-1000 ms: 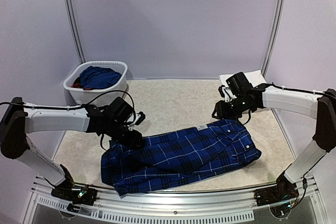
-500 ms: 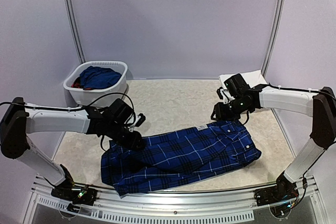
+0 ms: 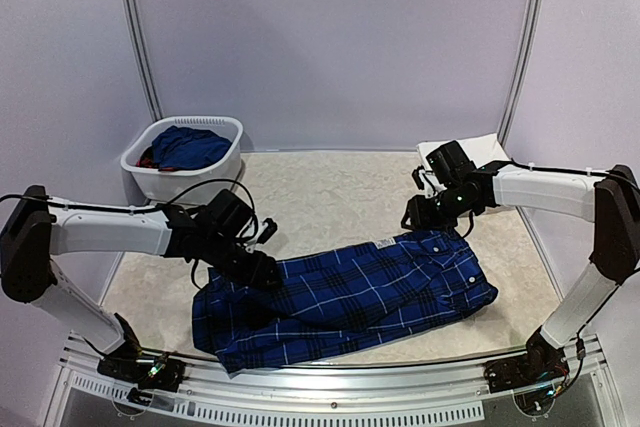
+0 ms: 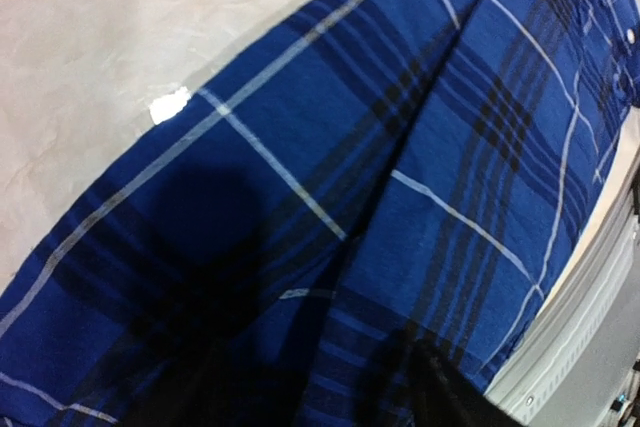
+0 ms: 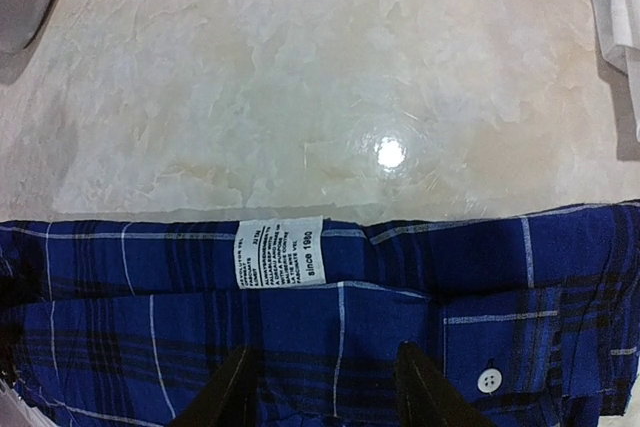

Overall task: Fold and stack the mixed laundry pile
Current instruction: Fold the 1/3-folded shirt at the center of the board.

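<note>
Left gripper (image 3: 257,268): low on the plaid shirt (image 3: 350,299), left end; grip cannot be told
Right gripper (image 5: 325,357): released, fingers spread just above the shirt's white label (image 5: 279,265)

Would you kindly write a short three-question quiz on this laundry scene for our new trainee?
1. True or false: the basket holds a blue garment.
2. The plaid shirt lies: A) in the basket; B) spread on the table; C) on the floor.
3. Fill in: just ahead of the right claw, the shirt's edge bears a white ___.
Key: 1 true; 2 B; 3 label.
</note>
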